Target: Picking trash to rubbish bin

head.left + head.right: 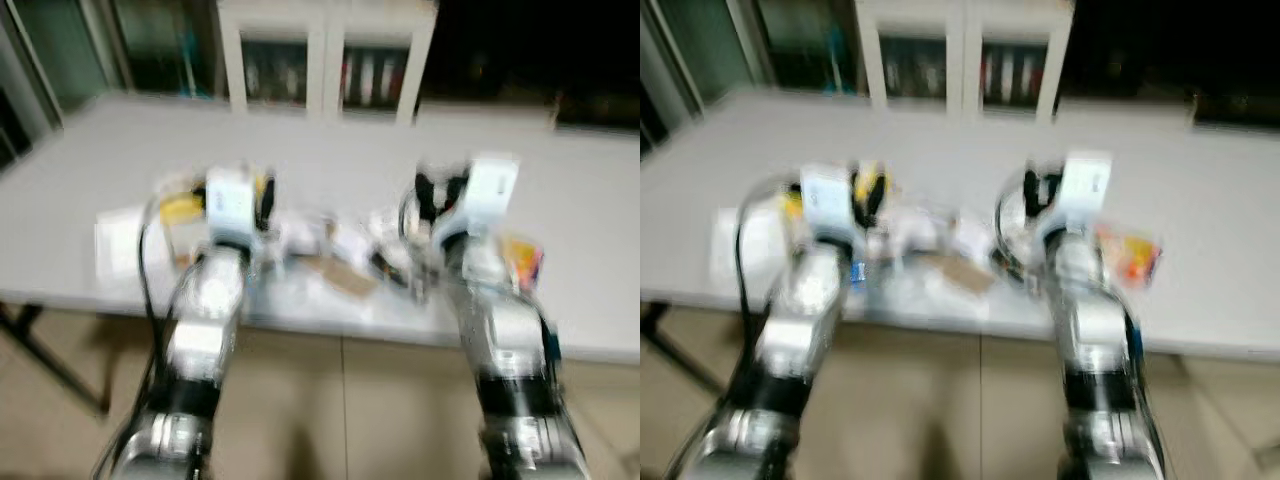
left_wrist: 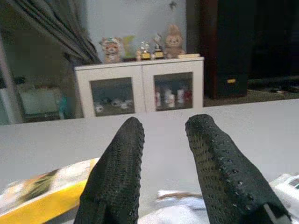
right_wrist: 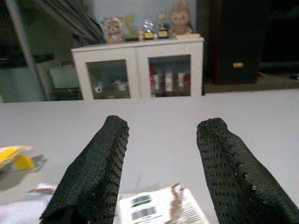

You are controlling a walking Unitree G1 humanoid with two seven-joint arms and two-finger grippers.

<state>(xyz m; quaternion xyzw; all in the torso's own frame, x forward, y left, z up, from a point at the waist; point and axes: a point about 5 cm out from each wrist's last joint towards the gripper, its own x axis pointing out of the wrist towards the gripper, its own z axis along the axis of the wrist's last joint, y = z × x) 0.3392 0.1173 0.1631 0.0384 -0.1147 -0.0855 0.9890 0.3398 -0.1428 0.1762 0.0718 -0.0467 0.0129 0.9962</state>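
Observation:
Trash lies scattered near the front edge of a long grey table (image 1: 350,150); the head views are blurred. It includes a brown card scrap (image 1: 340,275), white crumpled wrappers (image 1: 300,235), a yellow packet (image 2: 42,196), an orange packet (image 1: 525,260) and a torn white label with barcodes (image 3: 154,207). My left gripper (image 2: 163,128) hovers open well above the left part of the pile, next to the yellow packet. My right gripper (image 3: 163,128) is open wider, high over the barcode label on the right. Neither holds anything.
A white sheet (image 1: 120,240) lies at the table's left front. A white cabinet with glass doors (image 1: 325,60) stands behind the table, with plush toys on top (image 3: 182,18). A black table leg (image 1: 50,360) slants over the tiled floor at left.

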